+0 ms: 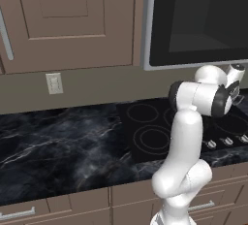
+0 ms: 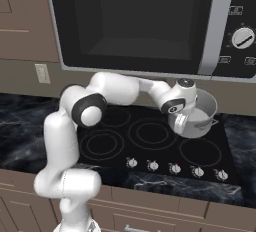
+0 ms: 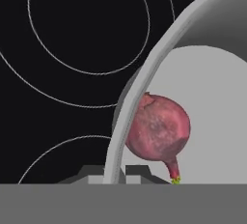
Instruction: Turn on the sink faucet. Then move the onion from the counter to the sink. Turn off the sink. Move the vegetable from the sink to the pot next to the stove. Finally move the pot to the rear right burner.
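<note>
Black glass stove [image 2: 150, 136] below me, and my gripper [image 3: 115, 175] is pinched shut on the pot [image 2: 197, 118] rim at its 9 o'clock side. Onion [image 3: 158, 129] sits inside the pot. Washing looks done; I'd say just the rear right burner placement remains.

- A home kitchen was shown.
- A stove [image 2: 150, 136] was set into a marble counter [image 1: 58, 141].
- Wooden cabinets [image 1: 68, 20] and what was probably a microwave [image 2: 150, 21] were mounted above.
</note>
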Controlling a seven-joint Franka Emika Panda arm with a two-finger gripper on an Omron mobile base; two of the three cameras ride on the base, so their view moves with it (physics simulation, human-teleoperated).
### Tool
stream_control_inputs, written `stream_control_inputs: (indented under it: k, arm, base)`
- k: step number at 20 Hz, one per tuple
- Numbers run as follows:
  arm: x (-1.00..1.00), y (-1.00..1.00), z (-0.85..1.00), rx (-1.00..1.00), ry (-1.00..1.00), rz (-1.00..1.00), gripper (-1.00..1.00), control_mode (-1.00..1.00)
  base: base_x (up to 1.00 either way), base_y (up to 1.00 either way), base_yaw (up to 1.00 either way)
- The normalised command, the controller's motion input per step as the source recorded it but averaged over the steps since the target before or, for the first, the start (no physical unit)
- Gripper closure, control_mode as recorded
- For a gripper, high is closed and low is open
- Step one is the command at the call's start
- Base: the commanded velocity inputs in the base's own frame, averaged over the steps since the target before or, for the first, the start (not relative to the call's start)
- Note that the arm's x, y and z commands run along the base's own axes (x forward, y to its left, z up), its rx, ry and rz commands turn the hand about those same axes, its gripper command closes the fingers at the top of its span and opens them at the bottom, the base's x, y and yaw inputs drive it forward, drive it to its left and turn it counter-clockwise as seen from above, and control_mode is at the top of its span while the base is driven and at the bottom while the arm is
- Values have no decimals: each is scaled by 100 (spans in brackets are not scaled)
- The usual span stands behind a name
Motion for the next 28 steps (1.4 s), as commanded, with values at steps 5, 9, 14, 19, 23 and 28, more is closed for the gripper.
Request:
stream_control_inputs:
  k: [5, 9, 14, 19, 23, 28]
  arm:
    - [30, -19, -13, 2, 3, 10, 100, -100]
    - [27, -16, -15, 1, 3, 9, 100, -100]
    - [17, 0, -7, 0, 2, 3, 100, -100]
    - [3, 0, -2, 0, 0, 0, 100, -100]
    - [10, 0, -1, 0, 0, 0, -100, -100]
    - [1, 0, 0, 0, 0, 0, -100, -100]
  base:
    - [0, 0, 0]
    - [0, 0, 0]
    - [0, 0, 0]
    - [0, 0, 0]
    - [0, 0, 0]
    - [0, 0, 0]
